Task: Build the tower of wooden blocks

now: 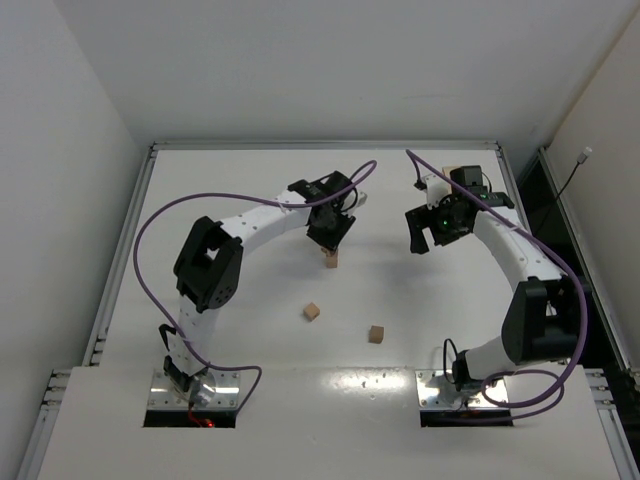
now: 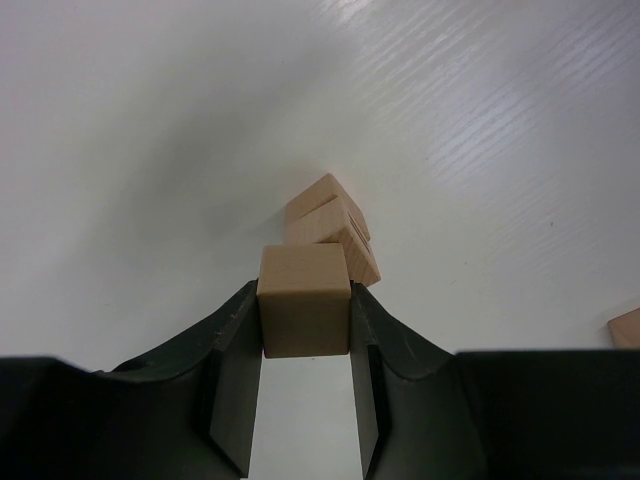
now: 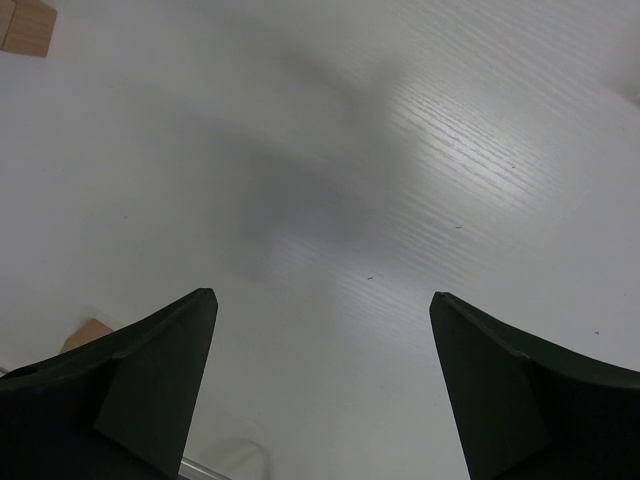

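In the top view the stack (image 1: 331, 259) of light wooden cubes stands on the white table (image 1: 240, 340), and the left gripper (image 1: 328, 236) hangs directly above it, hiding its top. One loose cube (image 1: 312, 312) lies on the arm-base side of the stack, slightly to its left. A second loose cube (image 1: 376, 334) lies farther from the stack on the same side, off to the right. The right gripper (image 1: 420, 238) hovers to the right of the stack, well apart from it. In the left wrist view the left gripper (image 2: 305, 400) is clamped on a held cube (image 2: 304, 300), with a dark finger pressed flat against each side face. Just beyond the held cube, the stack (image 2: 330, 225) shows as two cubes, one on the other, the upper one turned a little. A further cube (image 2: 628, 328) is cut by the right edge, well apart from the stack. In the right wrist view the right gripper (image 3: 325, 370) has its fingers (image 3: 150, 385) spread wide over bare table, holding nothing. A corner cube (image 3: 25, 25) sits at the upper left and a tan scrap (image 3: 88, 335) peeks beside the left finger. Whether either belongs to the stack cannot be told.
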Controlling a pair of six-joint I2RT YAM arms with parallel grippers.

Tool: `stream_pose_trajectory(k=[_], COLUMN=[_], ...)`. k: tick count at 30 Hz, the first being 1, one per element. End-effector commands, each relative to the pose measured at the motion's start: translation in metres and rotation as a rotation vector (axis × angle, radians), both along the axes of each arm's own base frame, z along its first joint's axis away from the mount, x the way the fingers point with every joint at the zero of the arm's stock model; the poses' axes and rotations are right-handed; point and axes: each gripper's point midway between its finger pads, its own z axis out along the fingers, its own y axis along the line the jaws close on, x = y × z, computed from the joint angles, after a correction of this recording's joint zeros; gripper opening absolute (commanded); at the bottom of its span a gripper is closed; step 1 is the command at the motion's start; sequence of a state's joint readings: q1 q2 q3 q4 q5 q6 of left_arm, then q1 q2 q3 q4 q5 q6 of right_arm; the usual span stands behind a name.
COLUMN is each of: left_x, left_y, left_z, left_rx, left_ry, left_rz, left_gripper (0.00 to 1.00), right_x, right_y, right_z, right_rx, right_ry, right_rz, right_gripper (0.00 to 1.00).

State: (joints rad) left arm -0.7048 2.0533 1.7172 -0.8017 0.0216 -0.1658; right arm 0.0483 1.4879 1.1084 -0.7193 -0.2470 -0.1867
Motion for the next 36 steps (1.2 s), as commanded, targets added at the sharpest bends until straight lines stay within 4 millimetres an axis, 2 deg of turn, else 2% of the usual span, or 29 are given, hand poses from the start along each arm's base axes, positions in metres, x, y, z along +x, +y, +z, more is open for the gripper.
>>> stream_pose_trajectory(k=[1, 8, 15, 22, 23, 28, 36], left_x=[0.000, -0.004, -0.004, -0.011, -0.013, -0.013, -0.014], left_y=[-0.005, -0.008, -0.006, -0.013, -0.012, -0.012, -0.013], left_z=[0.032, 0.041, 0.042, 0.042, 0.035, 0.035, 0.022], left_rx=[-0.051, -0.068, -0.065, -0.072, -0.060, -0.059, -0.046], left_ry=[-0.064, -0.076, -0.079, -0.072, -0.059, -0.059, -0.032], left_rz=[-0.002, -0.003, 0.010, -0.013, -0.013, -0.013, -0.017], left_gripper=[0.00, 0.00, 0.00, 0.00, 0.00, 0.00, 0.00], right_x=[0.010, 0.010, 0.010, 0.010, 0.010, 0.010, 0.010], right_y=[0.006, 0.006, 0.007, 0.007, 0.007, 0.007, 0.007], right_z=[0.011, 0.011, 0.011, 0.011, 0.011, 0.011, 0.008], right_rx=[0.018, 0.018, 0.026, 0.026, 0.026, 0.026, 0.025], right_ry=[-0.046, -0.046, -0.046, -0.046, -0.046, -0.046, -0.037], right_rz=[0.022, 0.022, 0.027, 0.027, 0.027, 0.027, 0.027], right_gripper=[0.85, 0.85, 0.85, 0.85, 0.85, 0.85, 0.85])
